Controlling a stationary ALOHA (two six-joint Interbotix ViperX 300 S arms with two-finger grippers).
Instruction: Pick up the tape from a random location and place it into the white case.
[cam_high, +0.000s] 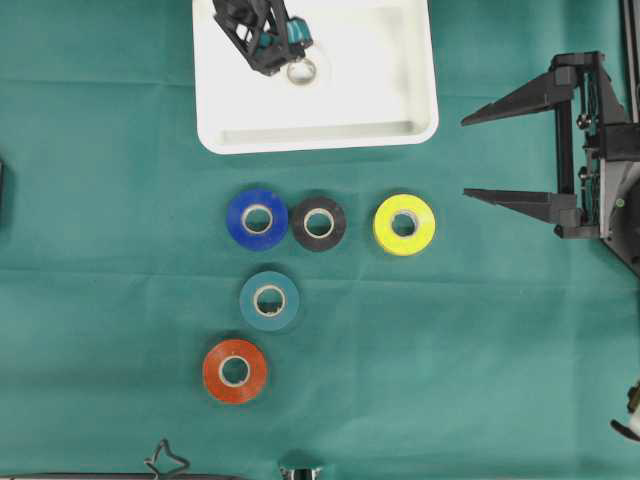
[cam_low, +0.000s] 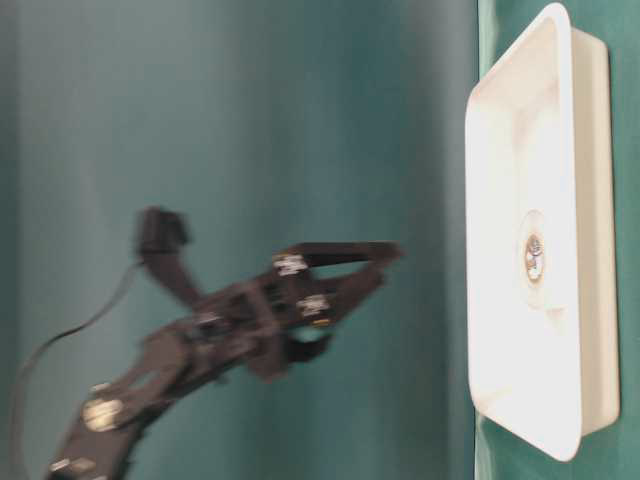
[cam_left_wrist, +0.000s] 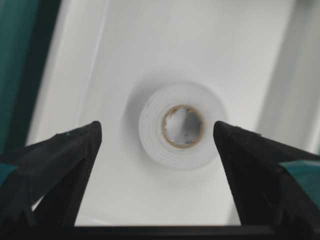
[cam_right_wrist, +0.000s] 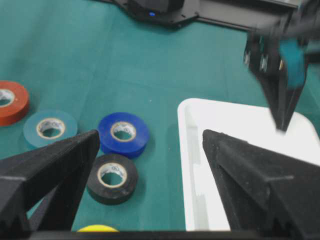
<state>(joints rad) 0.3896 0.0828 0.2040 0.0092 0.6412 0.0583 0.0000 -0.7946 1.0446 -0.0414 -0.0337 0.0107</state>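
White tape (cam_left_wrist: 181, 126) lying flat inside the white case (cam_high: 300, 135); left gripper (cam_left_wrist: 157, 137) spread above it, holding nothing; right gripper (cam_high: 480, 155) spread, idle beside the case; placement apparently complete

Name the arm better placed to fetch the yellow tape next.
Probably the right. The right gripper stands open beside the yellow tape, while the left gripper hangs open over the white tape in the white case.

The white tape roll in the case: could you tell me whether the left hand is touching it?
Apart. In the left wrist view, the white tape roll lies flat in the white case, with white floor visible between it and each finger of the open left hand.
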